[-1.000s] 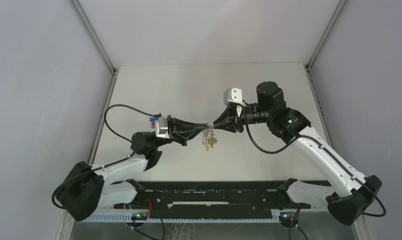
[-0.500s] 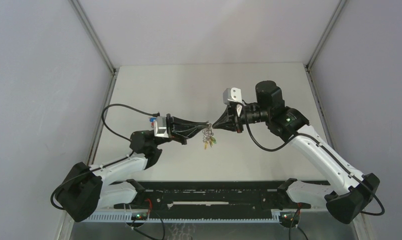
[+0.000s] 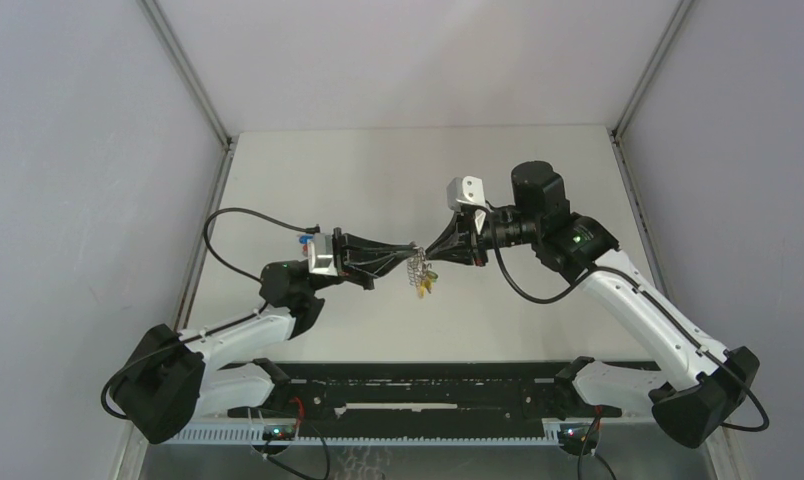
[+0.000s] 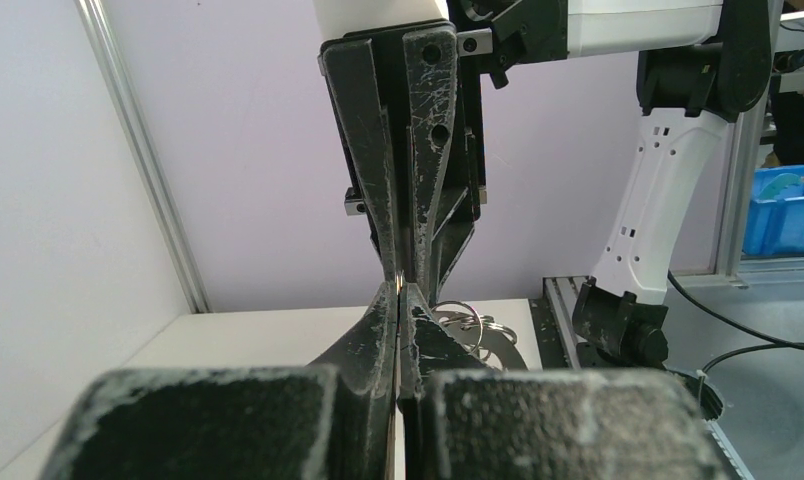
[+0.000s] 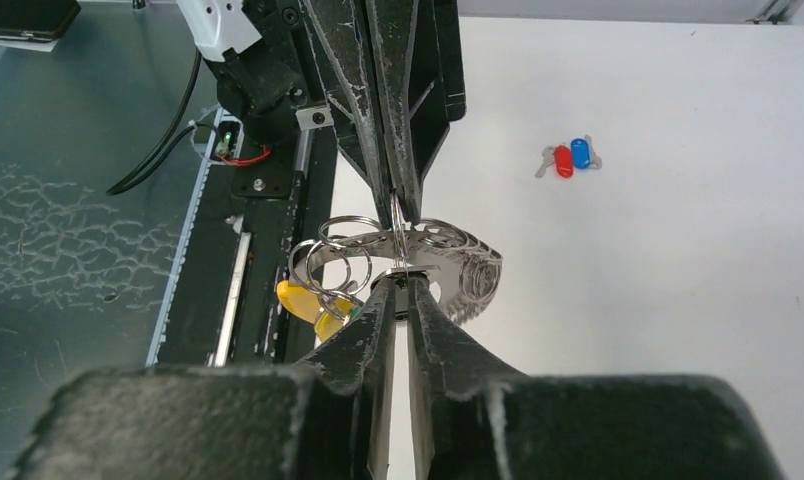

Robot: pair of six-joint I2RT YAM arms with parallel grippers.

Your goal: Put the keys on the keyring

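Clamped on a small ring of the keyring (image 5: pixel 460 266) with the left claw (image 5: pixel 396 208), dangling chain just under it. The right claw (image 5: pixel 399 287), tip-to-tip with the left claw, grips a thin ring. Likely light, floppy, slippery: pinch a stiff ring, not chain.

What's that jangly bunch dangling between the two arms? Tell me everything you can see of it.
It is the keyring: a loop of silver metal chain carrying several thin wire rings, yellow tags and a speck of green. It hangs above the white table. The left gripper, shut, pinches one thin ring, and the right gripper, nearly closed, nips that same ring from the opposite side. The rest droops loosely beneath them.
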